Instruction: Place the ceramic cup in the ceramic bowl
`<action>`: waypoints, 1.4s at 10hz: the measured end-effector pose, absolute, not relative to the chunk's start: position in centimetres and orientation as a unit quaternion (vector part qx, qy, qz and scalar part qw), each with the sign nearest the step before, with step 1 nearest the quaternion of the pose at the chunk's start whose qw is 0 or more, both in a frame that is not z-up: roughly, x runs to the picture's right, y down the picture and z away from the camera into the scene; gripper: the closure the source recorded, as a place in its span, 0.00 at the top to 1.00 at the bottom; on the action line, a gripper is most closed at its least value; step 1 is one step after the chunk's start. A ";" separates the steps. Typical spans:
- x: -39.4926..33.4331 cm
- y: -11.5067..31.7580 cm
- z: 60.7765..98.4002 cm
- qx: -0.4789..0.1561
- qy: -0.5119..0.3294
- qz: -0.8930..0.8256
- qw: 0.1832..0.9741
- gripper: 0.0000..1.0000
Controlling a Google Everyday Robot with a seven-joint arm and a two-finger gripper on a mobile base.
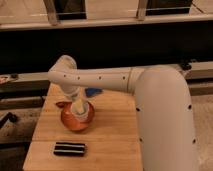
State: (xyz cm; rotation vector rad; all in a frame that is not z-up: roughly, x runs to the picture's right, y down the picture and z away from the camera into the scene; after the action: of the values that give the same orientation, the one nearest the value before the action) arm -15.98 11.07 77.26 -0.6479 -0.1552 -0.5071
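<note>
The ceramic bowl [76,123] is round, glossy and orange-brown, and stands on the left half of the wooden table [112,127]. My gripper [80,109] hangs from the white arm [100,79] and points straight down into the bowl, hiding its middle. A small orange-brown piece [61,104] sticks out at the bowl's upper left rim; I cannot tell if it is the ceramic cup. No cup shows clearly anywhere else.
A small blue object [93,92] lies on the table behind the bowl. A flat black-and-white striped bar [70,148] lies near the front edge. My white arm's big link [162,120] covers the table's right side. A dark rail runs behind the table.
</note>
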 end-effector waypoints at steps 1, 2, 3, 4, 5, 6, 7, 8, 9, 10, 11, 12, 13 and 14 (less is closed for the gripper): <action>-16.0 11.0 77.2 -0.314 -0.076 -0.246 0.914 0.80; -16.0 11.0 77.2 -0.315 -0.076 -0.246 0.914 0.80; -16.1 10.9 77.1 -0.315 -0.076 -0.245 0.914 0.80; -16.1 10.8 77.1 -0.315 -0.076 -0.245 0.914 0.80; -16.2 10.7 77.0 -0.315 -0.077 -0.246 0.913 0.80; -16.2 10.7 76.9 -0.316 -0.077 -0.246 0.913 0.80; -16.3 10.6 76.9 -0.316 -0.078 -0.245 0.913 0.80; -16.3 10.6 76.9 -0.316 -0.078 -0.245 0.913 0.80; -16.4 10.5 76.8 -0.316 -0.078 -0.245 0.913 0.80; -16.4 10.4 76.7 -0.316 -0.078 -0.246 0.913 0.80; -16.4 10.3 76.7 -0.316 -0.078 -0.246 0.913 0.80; -16.5 10.2 76.6 -0.316 -0.079 -0.246 0.913 0.80; -16.5 10.2 76.6 -0.316 -0.079 -0.247 0.913 0.80; -16.6 10.1 76.5 -0.316 -0.080 -0.247 0.912 0.80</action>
State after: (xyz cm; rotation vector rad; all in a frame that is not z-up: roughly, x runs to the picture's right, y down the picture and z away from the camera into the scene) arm -16.58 10.07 76.52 -0.6510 -0.1639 -0.5099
